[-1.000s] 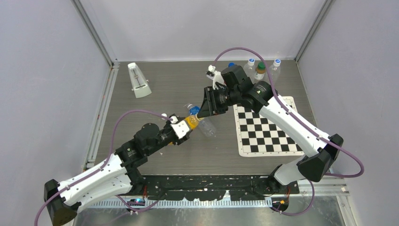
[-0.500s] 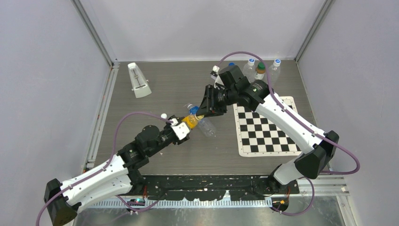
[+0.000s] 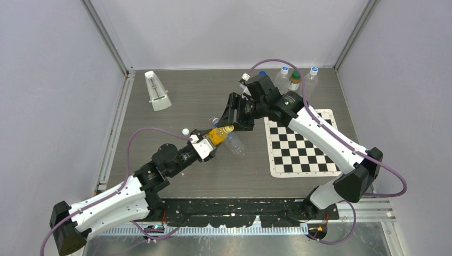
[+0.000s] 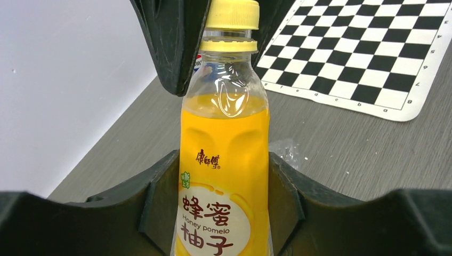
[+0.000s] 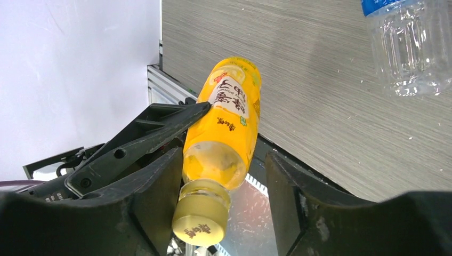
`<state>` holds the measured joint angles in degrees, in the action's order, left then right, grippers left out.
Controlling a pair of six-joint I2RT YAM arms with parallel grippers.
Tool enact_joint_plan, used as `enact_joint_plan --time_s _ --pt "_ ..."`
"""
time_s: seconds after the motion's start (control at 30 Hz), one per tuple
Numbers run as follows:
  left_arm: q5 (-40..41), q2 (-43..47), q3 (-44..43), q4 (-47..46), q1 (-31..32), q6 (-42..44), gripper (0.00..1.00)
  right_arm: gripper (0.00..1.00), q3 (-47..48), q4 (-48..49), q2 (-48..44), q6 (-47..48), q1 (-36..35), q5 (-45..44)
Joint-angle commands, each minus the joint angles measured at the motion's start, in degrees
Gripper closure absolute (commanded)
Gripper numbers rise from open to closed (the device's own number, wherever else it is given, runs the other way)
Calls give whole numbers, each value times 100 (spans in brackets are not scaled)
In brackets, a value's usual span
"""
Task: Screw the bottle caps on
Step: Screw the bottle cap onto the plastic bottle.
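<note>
Starting at the far left corner of the worktop [image 3: 186,109], a white wedge-shaped object [image 3: 158,92] stands apart and plays no part in the job. Toward the middle, the left pincer [image 4: 223,181] is clamped on the body of the orange drink bottle [image 4: 224,133], holding it tilted above the worktop with its neck toward the other arm. The yellow cap [image 4: 233,14] sits on that neck. A band of clear neck shows between the cap and the collar ring below it, so I judge it to be started on the thread, and I cannot tell whether it is fully tight. The right pincer [image 5: 224,160] stands around the cap with its jaws apart. One finger is close beside the cap and the other is clearly off it, so the cap is not gripped. This could be a pause between turns or a release after the last one. Just beyond, a clear bottle [image 3: 234,144] lies on its side near the middle of the worktop; its neck pokes out beside the right pincer, but I cannot tell whether it is capped. To the right lies a checkered mat [image 3: 304,144]. At the far right corner three upright bottles [image 3: 312,80] stand together, one with a dark green cap [image 3: 295,74], the others with pale tops too small to judge. The blue and white caps cannot be accounted for with certainty, so at best one of three looks near done.
</note>
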<state>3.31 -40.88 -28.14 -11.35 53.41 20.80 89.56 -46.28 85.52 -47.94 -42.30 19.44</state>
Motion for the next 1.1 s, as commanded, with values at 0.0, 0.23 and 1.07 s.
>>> enact_joint_plan --time_s 0.0,0.23,1.07 --pt "86 49 -93 -604 12 -232 100 35 28 297 -180 40 -28 -182" --pt "332 -156 -209 -198 12 -377 100 17 235 307 -361 496 2 -248" --pt "-825 -263 -473 123 -592 -1503 100 10 188 340 -1124 5029 634 1319"
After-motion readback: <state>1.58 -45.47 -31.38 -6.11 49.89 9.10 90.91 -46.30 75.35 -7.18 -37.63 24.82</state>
